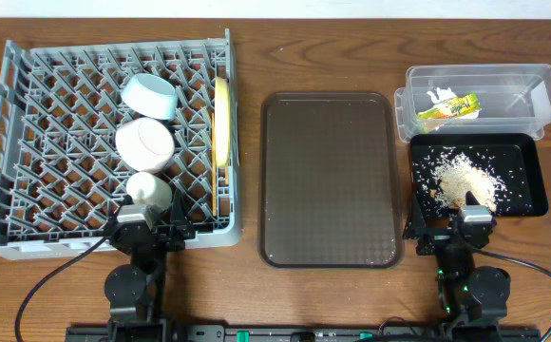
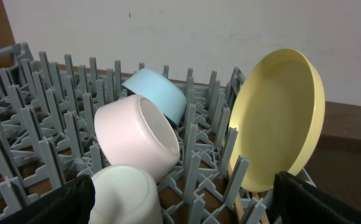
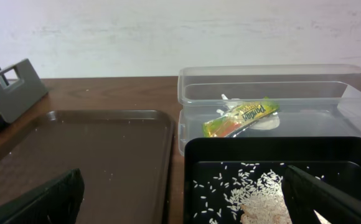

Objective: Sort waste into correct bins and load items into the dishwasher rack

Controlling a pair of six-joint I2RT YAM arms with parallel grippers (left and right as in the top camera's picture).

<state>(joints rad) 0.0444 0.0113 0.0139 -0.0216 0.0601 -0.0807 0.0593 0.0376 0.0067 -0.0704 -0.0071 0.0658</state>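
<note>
The left gripper (image 2: 182, 186) stands with its fingers wide apart at the near left edge of the counter, holding nothing. Just ahead of it a small white cup (image 2: 127, 193) lies in the grey dishwasher rack (image 2: 56, 112). Beyond the cup come a white bowl (image 2: 137, 140) and then a light blue bowl (image 2: 159, 93), both tipped among the pegs. A yellow plate (image 2: 280, 118) stands on edge along the rack's right side, with wooden chopsticks (image 2: 238, 193) beside its foot.

The right gripper (image 3: 182, 177) is also spread wide and empty at the near right edge. It hangs over the near rim of the black tub (image 3: 193, 155), which holds rice grains (image 3: 243, 186) and beige crumbs (image 3: 261, 208). Behind it, at the far right corner, the clear tub (image 3: 193, 81) holds a green-and-yellow wrapper (image 3: 239, 118) and a white paper scrap (image 1: 440, 95). A brown tray (image 1: 328, 180) lies mid-counter.
</note>
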